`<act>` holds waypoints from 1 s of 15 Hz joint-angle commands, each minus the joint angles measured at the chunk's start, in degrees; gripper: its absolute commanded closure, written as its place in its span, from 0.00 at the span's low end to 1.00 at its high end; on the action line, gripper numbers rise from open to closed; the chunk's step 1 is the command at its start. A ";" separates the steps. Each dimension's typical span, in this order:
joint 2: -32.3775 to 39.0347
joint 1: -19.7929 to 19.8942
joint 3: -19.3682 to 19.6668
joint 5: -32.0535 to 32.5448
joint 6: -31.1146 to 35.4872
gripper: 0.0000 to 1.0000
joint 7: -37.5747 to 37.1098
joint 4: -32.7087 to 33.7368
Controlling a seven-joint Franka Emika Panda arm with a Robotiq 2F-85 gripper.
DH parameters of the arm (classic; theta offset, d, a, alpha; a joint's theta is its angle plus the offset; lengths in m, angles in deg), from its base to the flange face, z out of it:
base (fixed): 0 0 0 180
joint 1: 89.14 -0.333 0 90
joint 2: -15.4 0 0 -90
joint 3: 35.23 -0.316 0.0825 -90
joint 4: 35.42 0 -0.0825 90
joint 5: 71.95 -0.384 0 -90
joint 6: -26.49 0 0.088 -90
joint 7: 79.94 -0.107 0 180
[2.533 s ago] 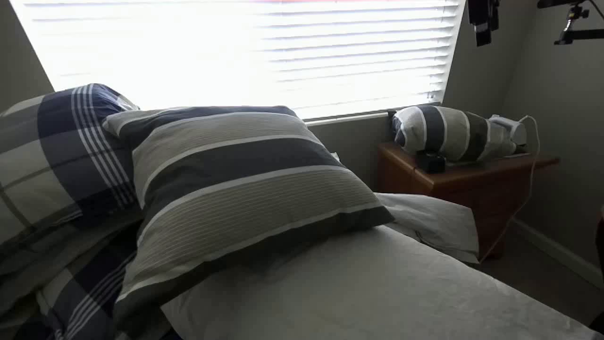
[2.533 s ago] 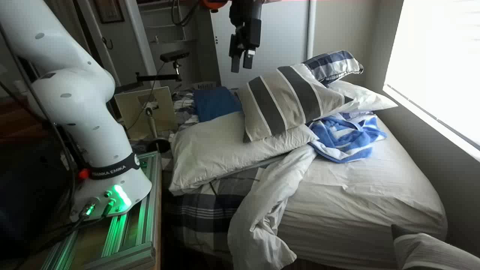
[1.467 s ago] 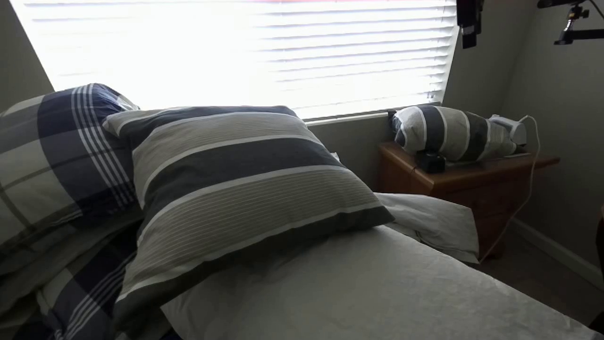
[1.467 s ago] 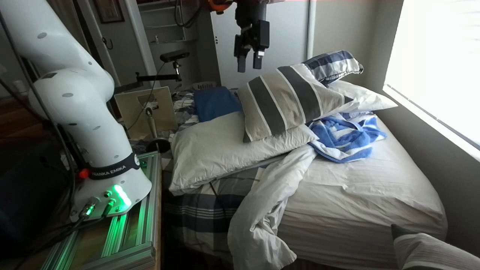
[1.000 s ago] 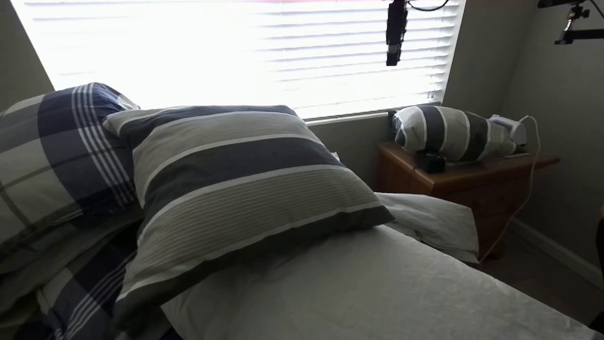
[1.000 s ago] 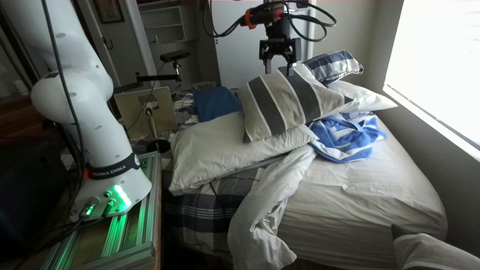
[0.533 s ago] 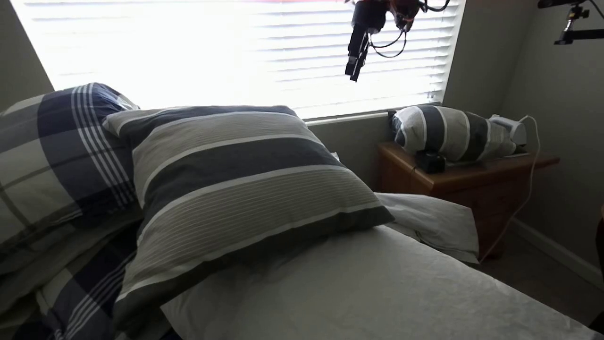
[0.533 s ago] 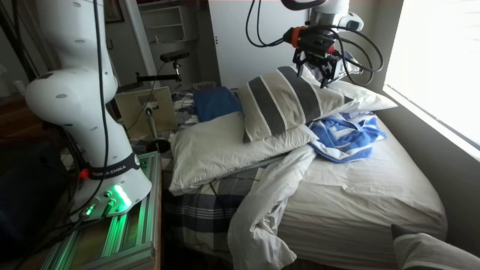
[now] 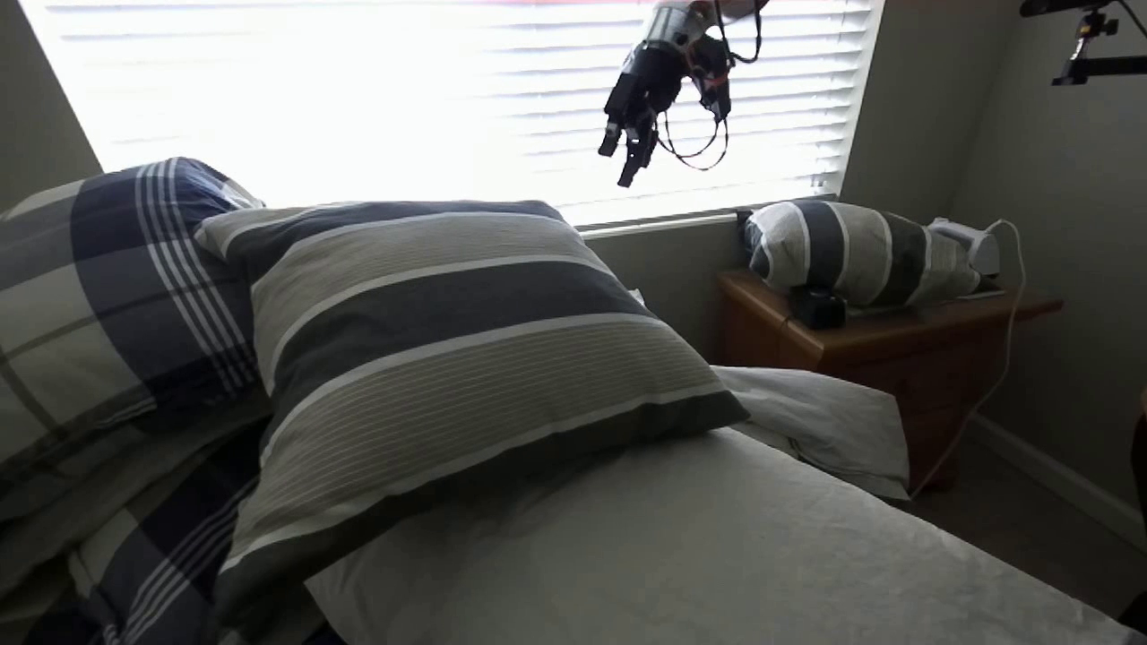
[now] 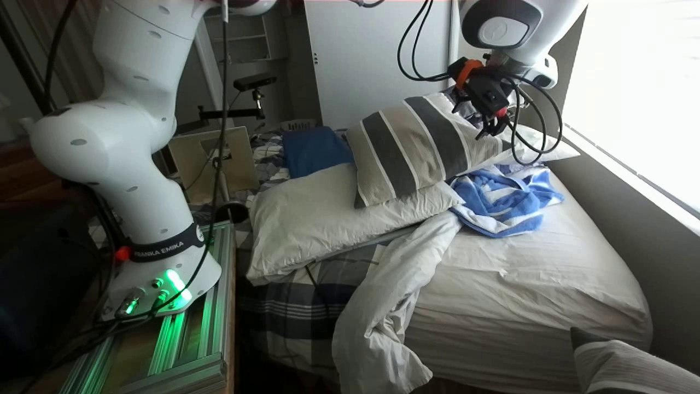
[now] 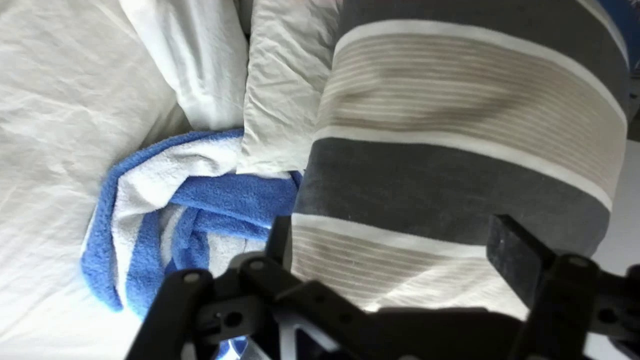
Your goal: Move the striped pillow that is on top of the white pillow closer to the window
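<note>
Hovering with my pincer spread wide and empty, I'd best lower onto the square grey-and-cream striped cloth pillow atop the large rectangular off-white cloth pillow and pinch a deep fold rather than span its width, lest it slip.

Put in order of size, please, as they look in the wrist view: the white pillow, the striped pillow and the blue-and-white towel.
1. striped pillow
2. blue-and-white towel, partly behind the gripper
3. white pillow, which runs under the striped pillow and out of view
</note>
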 commanded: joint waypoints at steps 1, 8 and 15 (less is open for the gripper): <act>1.98 0.83 -1.52 -0.19 0.44 0.00 0.44 2.79; 5.21 1.53 -2.91 -0.56 0.79 0.00 1.88 8.55; 13.34 -0.91 -2.64 -1.90 14.43 0.00 -11.75 14.62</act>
